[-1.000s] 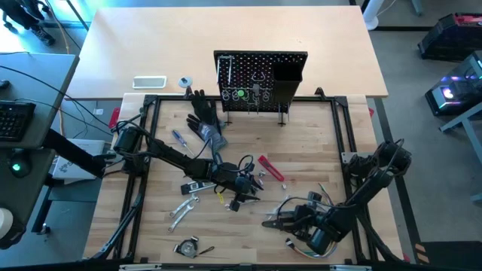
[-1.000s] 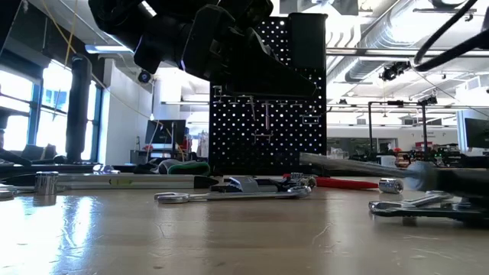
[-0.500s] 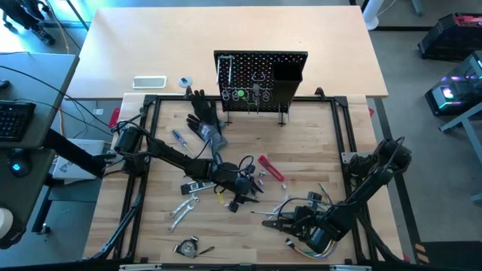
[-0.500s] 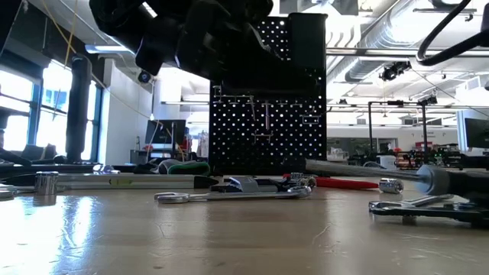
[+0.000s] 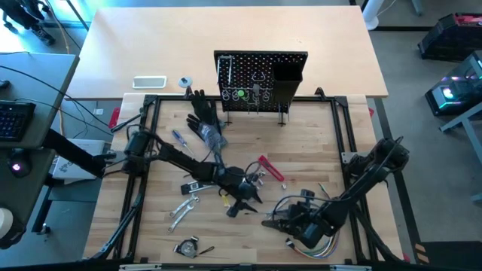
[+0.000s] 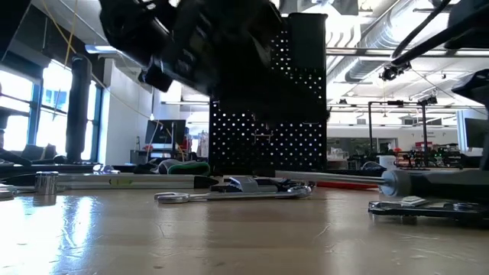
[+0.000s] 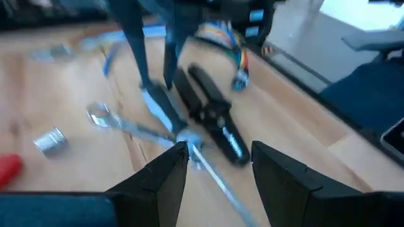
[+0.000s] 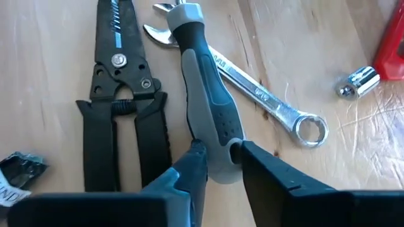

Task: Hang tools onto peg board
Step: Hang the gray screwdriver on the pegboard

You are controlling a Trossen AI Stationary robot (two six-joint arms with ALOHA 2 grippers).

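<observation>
A screwdriver with a grey-and-black handle (image 8: 208, 94) lies on the table across a silver wrench (image 8: 265, 94), beside black pliers (image 8: 123, 120). My right gripper (image 8: 219, 157) is open, its fingers on either side of the handle's butt end. My left gripper (image 7: 218, 167) is open above the table near the middle (image 5: 245, 194), its fingers flanking the screwdriver's thin shaft (image 7: 211, 170) without holding it. The peg board (image 5: 260, 79) stands upright at the far edge, with some tools hanging on its hooks. My right gripper has the handle's butt end (image 8: 218, 167) between its two fingers, which come slanting down from the near right and lie along the handle. Whether the fingers (image 8: 197, 157) touch it I cannot tell. The screwdriver rests on the wrench and table.
A red-handled tool (image 5: 271, 168), silver wrenches (image 5: 183, 207), a blue-handled tool (image 5: 178, 138) and a black glove (image 5: 205, 120) lie around the left arm. A silver socket (image 8: 356, 82) sits near the wrench. Coloured wires (image 5: 316, 241) lie under the right arm.
My left gripper has come down and toward the near right, closer to the right gripper, rolling as it went. The screwdriver's shaft, tilted tip-up before, now lies level and lower, and its handle has shifted toward the table's left.
</observation>
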